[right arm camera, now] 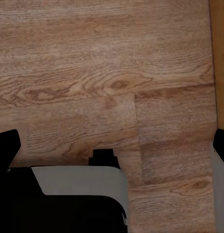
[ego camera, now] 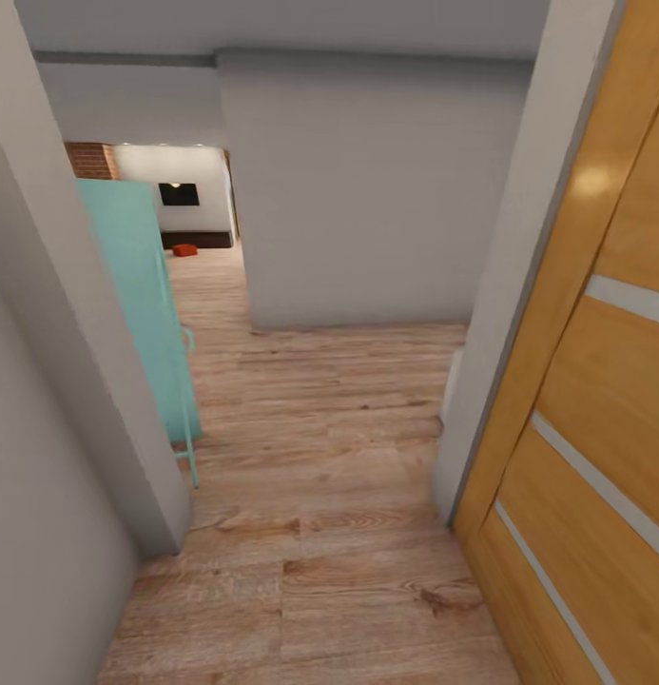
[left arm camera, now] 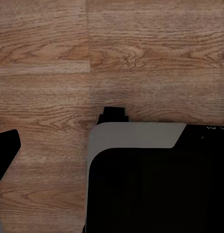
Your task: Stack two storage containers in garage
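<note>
Right underfoot, the light wood-plank floor (ego camera: pixel 319 533) runs forward through a narrow passage. The left wrist view looks straight down on those planks, with the robot's black-and-grey base (left arm camera: pixel 155 179) beneath the arm. The right wrist view also looks down on planks, with the same kind of dark, grey-edged body (right arm camera: pixel 68 199) at one side. A dark finger tip (left arm camera: pixel 6 153) pokes in at the edge of the left wrist view and dark tips (right arm camera: pixel 6 145) at the edges of the right, but I cannot tell whether either gripper stands apart or together.

Close on the right stands an orange-brown wooden door (ego camera: pixel 595 381) with pale horizontal strips, swung open against a grey wall edge (ego camera: pixel 519 285). On the left a plain grey wall corner (ego camera: pixel 72 362) juts in, and just behind it leans a pale turquoise panel on thin legs (ego camera: pixel 144 304).

Further on, a grey wall block (ego camera: pixel 367 190) faces the passage, and the planks turn left past it.

Far off through that gap is the living room, with red brick (ego camera: pixel 89 160), a white wall with a small dark screen (ego camera: pixel 179 194) and a long dark low cabinet (ego camera: pixel 196 239). A small red-orange storage container (ego camera: pixel 184 249) sits on the planks there, in front of the cabinet.
</note>
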{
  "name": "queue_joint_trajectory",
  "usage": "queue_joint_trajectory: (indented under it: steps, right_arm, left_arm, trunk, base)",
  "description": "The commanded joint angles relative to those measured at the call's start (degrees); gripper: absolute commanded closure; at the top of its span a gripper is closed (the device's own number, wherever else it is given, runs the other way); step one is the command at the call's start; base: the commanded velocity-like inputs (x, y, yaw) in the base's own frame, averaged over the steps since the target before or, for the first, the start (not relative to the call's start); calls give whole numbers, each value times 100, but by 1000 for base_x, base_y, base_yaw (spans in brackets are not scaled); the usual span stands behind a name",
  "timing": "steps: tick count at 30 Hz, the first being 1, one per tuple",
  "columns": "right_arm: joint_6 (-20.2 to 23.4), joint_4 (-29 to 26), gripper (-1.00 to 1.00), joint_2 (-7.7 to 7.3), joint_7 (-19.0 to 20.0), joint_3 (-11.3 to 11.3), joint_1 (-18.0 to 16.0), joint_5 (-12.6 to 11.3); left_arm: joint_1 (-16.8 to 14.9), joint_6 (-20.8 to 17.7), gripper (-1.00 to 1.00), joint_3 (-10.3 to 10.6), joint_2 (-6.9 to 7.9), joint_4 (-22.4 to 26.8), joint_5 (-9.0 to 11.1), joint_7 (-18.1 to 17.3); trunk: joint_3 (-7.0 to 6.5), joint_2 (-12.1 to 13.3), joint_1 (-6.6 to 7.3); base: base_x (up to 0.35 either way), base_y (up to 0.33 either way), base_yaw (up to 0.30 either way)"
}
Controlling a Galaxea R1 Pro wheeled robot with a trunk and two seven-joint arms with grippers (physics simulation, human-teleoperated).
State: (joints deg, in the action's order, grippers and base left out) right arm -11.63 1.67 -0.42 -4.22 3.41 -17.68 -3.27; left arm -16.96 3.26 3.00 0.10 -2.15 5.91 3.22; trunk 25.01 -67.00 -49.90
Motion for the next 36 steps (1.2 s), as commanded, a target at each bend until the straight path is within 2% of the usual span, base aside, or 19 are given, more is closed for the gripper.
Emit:
queue_joint_trajectory:
  steps: [1, 36]
  right_arm:
    - [-32, 18, -100, 0, -9, 37, -8, -29]
    - [-32, 18, -100, -2, -9, 37, -8, -3]
  left_arm:
    - [-9, 34, -100, 34, -1, -22, 59, 3]
    - [-9, 34, -100, 34, 7, -22, 59, 3]
  trunk:
    - [6, -3, -4]
    - [6, -3, -4]
  base:
    - [341, 0, 0]
    - [341, 0, 0]
